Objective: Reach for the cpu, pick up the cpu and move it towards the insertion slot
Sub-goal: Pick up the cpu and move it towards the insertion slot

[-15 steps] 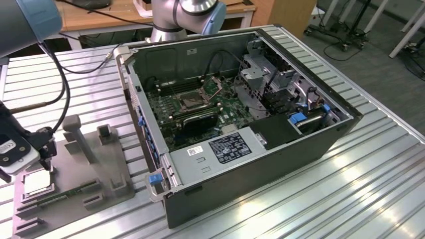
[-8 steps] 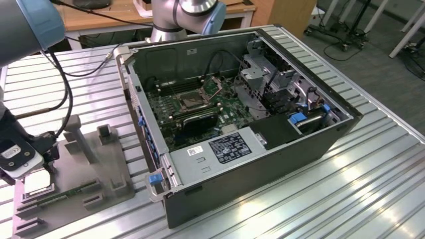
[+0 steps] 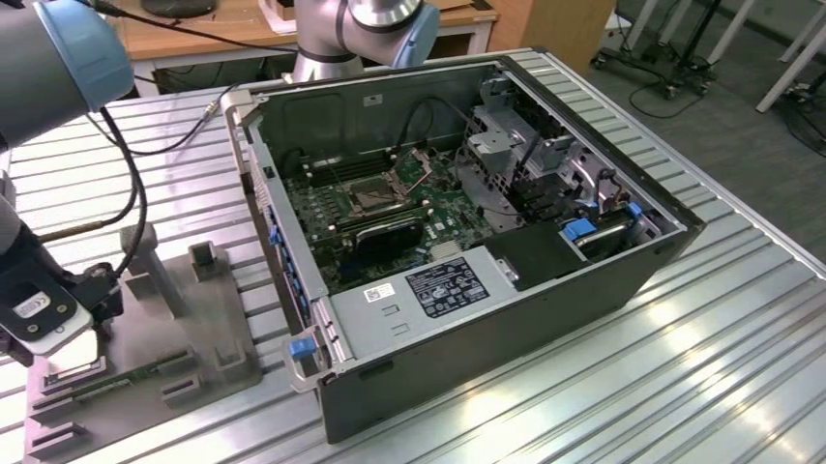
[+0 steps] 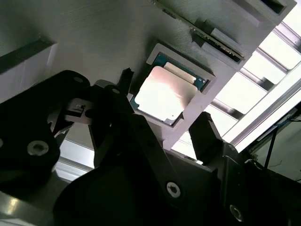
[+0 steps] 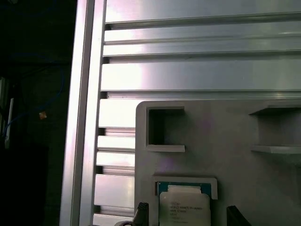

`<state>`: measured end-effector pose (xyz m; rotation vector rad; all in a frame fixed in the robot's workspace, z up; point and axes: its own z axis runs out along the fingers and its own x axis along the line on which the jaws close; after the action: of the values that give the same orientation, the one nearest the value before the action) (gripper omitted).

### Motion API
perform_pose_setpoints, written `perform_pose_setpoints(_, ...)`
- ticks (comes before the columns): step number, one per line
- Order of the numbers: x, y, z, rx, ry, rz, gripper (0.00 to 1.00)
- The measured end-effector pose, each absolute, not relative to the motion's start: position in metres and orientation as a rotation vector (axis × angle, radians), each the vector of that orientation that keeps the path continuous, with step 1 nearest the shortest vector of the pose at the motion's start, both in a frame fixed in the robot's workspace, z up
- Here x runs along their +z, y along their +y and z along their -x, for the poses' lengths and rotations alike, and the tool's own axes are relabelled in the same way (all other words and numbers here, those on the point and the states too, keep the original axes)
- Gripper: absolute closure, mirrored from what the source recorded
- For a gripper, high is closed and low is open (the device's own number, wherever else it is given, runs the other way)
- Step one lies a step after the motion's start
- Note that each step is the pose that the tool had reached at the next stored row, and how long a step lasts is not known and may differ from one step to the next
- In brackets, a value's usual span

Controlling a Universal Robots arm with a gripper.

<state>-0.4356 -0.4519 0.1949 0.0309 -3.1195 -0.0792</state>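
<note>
Gripper (image 4: 164, 100) hung over the grey fixture plate (image 4: 94, 37) w/ fingers (image 4: 204, 129) spread wide, one on each side of the cpu (image 4: 162, 94), not touching it. The cpu lay flat in a square recess near the plate's edge, silvery top up. In exterior view the insertion slot (image 3: 374, 198) sat inside the open pc case (image 3: 516, 319), well apart from the plate, both on a ribbed metal table (image 3: 722, 367)

arm (image 3: 65, 48): arching in from the exterior view's top, elbow looming at the exterior view's left
end effector (image 3: 49, 319) (image 4: 164, 96) (image 5: 187, 212): hanging low, pointing straight down
fingers (image 4: 207, 132) (image 5: 233, 215): standing spread wide apart in both wrist views, holding nothing
</note>
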Motion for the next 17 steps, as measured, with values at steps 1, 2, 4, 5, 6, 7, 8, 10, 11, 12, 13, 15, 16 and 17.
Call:
perform_pose_setpoints(1, 0.193, -0.452, 0.436, -0.079, -3.120, -0.031, 0.25)
perform_pose_setpoints(2, 0.192, -0.452, 0.436, -0.079, -3.120, -0.031, 0.25)
perform_pose_setpoints(4, 0.188, -0.452, 0.436, -0.079, -3.119, -0.031, 0.19)
perform_pose_setpoints(5, 0.187, -0.452, 0.436, -0.079, -3.119, -0.031, 0.19)
perform_pose_setpoints(6, 0.185, -0.452, 0.436, -0.079, -3.120, -0.030, 0.19)
perform_pose_setpoints(7, 0.183, -0.452, 0.436, -0.079, -3.120, -0.028, 0.19)
perform_pose_setpoints(8, 0.182, -0.452, 0.436, -0.079, -3.120, -0.026, 0.19)
perform_pose_setpoints(10, 0.180, -0.454, 0.436, -0.079, -3.120, -0.021, 0.19)
perform_pose_setpoints(11, 0.180, -0.454, 0.436, -0.080, -3.120, -0.019, 0.19)
perform_pose_setpoints(12, 0.180, -0.454, 0.436, -0.079, -3.120, -0.019, 0.19)
perform_pose_setpoints(13, 0.180, -0.454, 0.436, -0.079, -3.120, -0.019, 0.19)
perform_pose_setpoints(15, 0.180, -0.454, 0.436, -0.079, -3.120, -0.019, 0.19)
perform_pose_setpoints(16, 0.180, -0.454, 0.436, -0.079, -3.120, -0.019, 0.19)
perform_pose_setpoints(17, 0.180, -0.454, 0.436, -0.079, -3.120, -0.019, 0.19)
